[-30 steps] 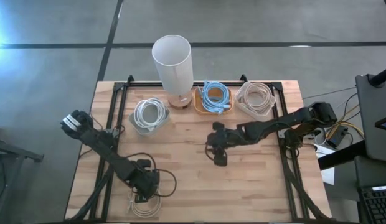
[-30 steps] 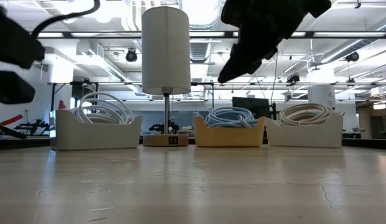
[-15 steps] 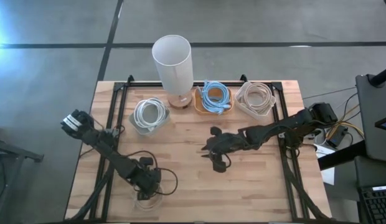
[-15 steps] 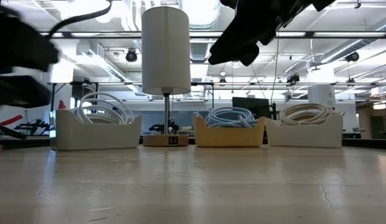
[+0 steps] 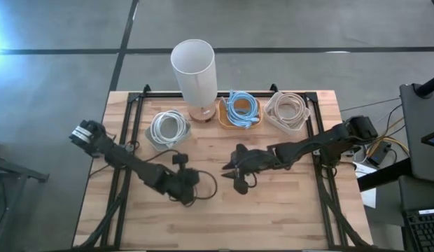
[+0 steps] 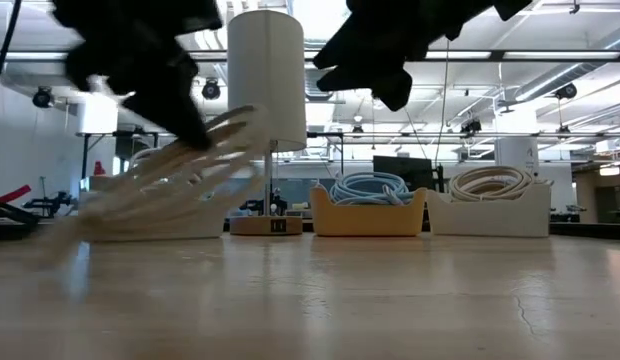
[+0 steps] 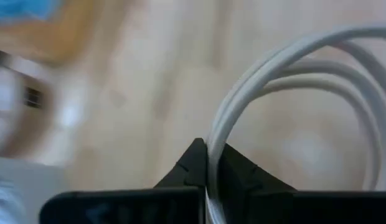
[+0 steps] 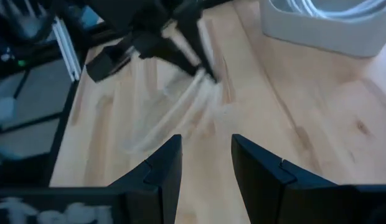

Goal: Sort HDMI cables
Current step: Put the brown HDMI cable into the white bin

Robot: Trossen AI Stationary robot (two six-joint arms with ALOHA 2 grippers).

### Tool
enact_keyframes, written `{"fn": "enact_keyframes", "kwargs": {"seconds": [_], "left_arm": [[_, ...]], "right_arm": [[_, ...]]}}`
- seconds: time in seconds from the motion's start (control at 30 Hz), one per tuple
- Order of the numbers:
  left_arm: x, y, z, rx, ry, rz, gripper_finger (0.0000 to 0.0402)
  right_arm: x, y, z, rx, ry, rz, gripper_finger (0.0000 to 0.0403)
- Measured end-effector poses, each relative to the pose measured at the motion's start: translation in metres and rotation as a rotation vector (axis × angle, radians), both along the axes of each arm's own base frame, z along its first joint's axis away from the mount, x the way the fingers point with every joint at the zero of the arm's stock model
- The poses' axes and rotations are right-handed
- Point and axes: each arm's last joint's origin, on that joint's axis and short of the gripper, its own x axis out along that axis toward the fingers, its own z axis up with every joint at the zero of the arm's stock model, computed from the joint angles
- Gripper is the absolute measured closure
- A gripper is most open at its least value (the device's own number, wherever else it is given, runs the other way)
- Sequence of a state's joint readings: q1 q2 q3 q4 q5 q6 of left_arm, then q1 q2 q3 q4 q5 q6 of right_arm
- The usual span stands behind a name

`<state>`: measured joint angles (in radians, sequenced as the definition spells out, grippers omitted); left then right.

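Note:
My left gripper (image 7: 208, 165) is shut on a white HDMI cable coil (image 6: 160, 190), held above the table's near-middle (image 5: 189, 192). My right gripper (image 8: 205, 162) hovers open and empty over the table's centre (image 5: 231, 175), just right of the left one. At the far edge stand three bins: a grey one (image 5: 166, 130) with white coils, a yellow one (image 5: 241, 109) with light blue coils, and a beige one (image 5: 287, 112) with tan coils. My left gripper pinches several strands of the white coil's rim (image 7: 213, 149) between its two fingers. The fingers slant down from the table's left. The coil hangs tilted below them (image 6: 110, 210), lifted clear of the table.
A lamp with a tall white shade (image 5: 194, 68) stands at the far edge between the grey and yellow bins. Black arm wires (image 5: 206, 185) loop beside the left gripper. The wood between the arms and the bins is bare.
My left gripper has risen from the table's near edge and swung toward the middle and the far side, turning as it went. The white coil that lay under it has come up with it, clear of the table. My right gripper has rolled and edged slightly left.

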<state>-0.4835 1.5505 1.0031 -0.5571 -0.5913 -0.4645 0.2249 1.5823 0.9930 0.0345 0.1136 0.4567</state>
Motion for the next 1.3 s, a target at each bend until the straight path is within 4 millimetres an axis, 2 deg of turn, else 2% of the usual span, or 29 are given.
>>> {"fn": "enact_keyframes", "kwargs": {"seconds": [0.13,0.23,0.37,0.6,1.07,1.2,1.3], "left_arm": [[0.009,0.011,0.012,0.157,-0.063,0.056,0.0389],[0.014,0.016,0.021,0.209,-0.098,0.088,0.0386],[0.018,0.02,0.024,0.218,-0.113,0.105,0.0383],[0.02,0.026,0.022,0.227,-0.115,0.124,0.0389],[0.025,0.024,0.026,0.25,-0.154,0.087,0.0387],[0.029,0.023,0.029,0.271,-0.177,0.049,0.0387],[0.029,0.023,0.029,0.276,-0.175,0.044,0.0387]], "right_arm": [[0.006,0.0,-0.005,-0.001,-0.02,-0.05,0.0268],[0.01,-0.001,-0.014,-0.046,-0.014,-0.098,0.0268],[0.012,-0.003,-0.018,-0.087,-0.011,-0.157,0.0268],[0.013,-0.003,-0.017,-0.08,-0.035,-0.159,0.0268],[0.016,-0.004,-0.022,-0.081,-0.025,-0.159,0.027],[0.017,-0.004,-0.025,-0.09,-0.016,-0.156,0.0283],[0.017,-0.004,-0.025,-0.095,-0.016,-0.153,0.0309]]}}
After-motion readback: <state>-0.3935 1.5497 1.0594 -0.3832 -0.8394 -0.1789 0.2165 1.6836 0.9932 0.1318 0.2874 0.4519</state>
